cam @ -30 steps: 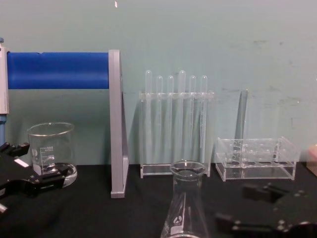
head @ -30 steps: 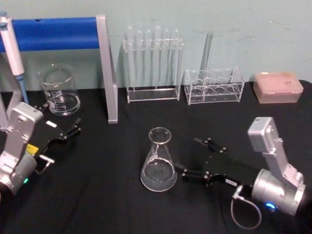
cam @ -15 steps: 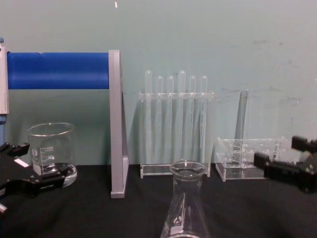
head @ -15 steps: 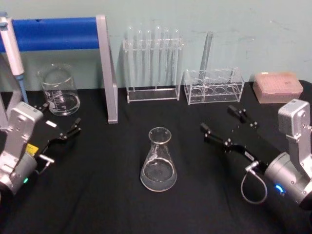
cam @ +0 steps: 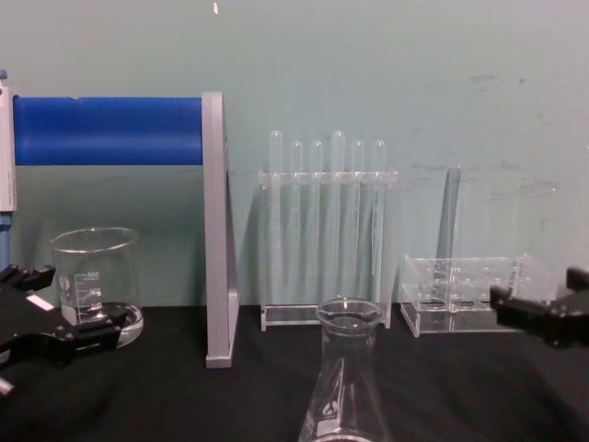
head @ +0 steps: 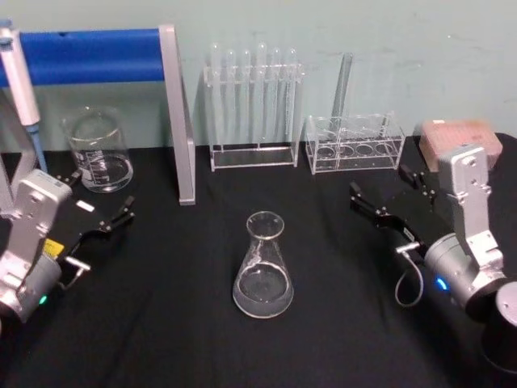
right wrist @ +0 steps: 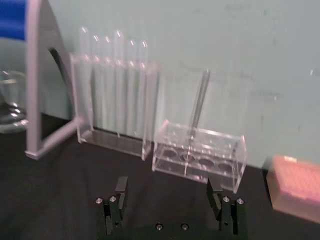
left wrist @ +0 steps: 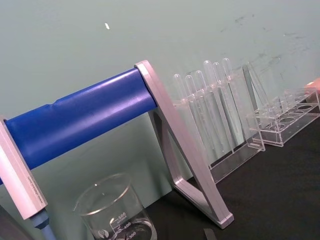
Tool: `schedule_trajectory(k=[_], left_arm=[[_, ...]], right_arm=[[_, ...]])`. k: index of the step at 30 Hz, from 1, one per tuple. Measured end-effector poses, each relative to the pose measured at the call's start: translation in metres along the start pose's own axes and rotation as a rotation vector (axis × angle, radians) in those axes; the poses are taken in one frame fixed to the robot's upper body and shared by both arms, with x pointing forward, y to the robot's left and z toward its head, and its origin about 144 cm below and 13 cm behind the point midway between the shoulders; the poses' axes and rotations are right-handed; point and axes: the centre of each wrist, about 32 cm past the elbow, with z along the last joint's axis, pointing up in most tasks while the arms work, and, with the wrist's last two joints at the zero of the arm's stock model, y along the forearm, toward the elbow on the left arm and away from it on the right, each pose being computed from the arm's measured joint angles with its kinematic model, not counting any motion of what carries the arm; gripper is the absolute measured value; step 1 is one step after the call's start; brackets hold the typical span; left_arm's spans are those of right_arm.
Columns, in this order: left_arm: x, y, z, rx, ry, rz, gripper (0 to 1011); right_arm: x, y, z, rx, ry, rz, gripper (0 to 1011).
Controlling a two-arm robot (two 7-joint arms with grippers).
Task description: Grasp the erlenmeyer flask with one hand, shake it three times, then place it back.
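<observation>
The erlenmeyer flask [head: 262, 267] stands upright mid-worktop, free of both hands: the right gripper [head: 386, 196] spread near the right edge, the left gripper [head: 105, 210] spread by the left edge.

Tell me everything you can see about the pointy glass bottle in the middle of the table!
The erlenmeyer flask is clear glass, shaped like a cone: a wide round base, sloping sides and a narrow neck with a flared open rim. The chest view shows a small white printed mark low on its side. It stands upright on the black table, near the middle, in front of the test tube rack. Nothing touches it; the right gripper is off to its right, open.
</observation>
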Motion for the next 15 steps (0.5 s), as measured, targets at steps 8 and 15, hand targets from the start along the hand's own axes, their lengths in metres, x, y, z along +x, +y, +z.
schedule_trajectory(k=[8,15], left_arm=[[0.0,0.0,0.0,0.0,0.0,0.0,1001],[0.0,0.0,0.0,0.0,0.0,0.0,1001]], right_arm=[[-0.001,0.019,-0.01,-0.074,0.012,0.006,1000],[-0.002,0.026,-0.013,-0.102,0.023,0.013,1000]])
